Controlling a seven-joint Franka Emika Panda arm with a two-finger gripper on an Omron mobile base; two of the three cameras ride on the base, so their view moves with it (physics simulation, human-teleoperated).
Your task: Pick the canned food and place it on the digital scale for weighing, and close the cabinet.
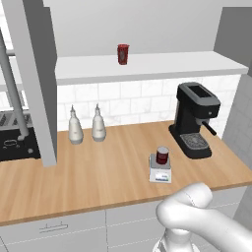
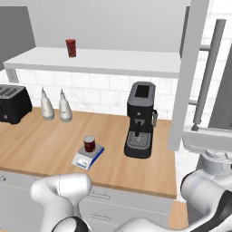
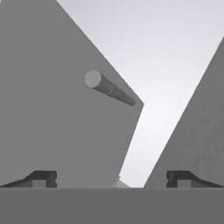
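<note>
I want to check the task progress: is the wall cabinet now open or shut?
Open. The cabinet door stands edge-on, swung out over the counter, and the shelf inside is exposed.

One canned food [image 1: 162,155] is counted, on one digital scale [image 1: 161,173]. Two white bottles [image 1: 75,126] are counted on the desk [image 1: 98,172], with one black coffee machine [image 1: 195,119], one black toaster [image 2: 13,103] and one red cup [image 1: 123,54] on the shelf [image 1: 162,65].
</note>
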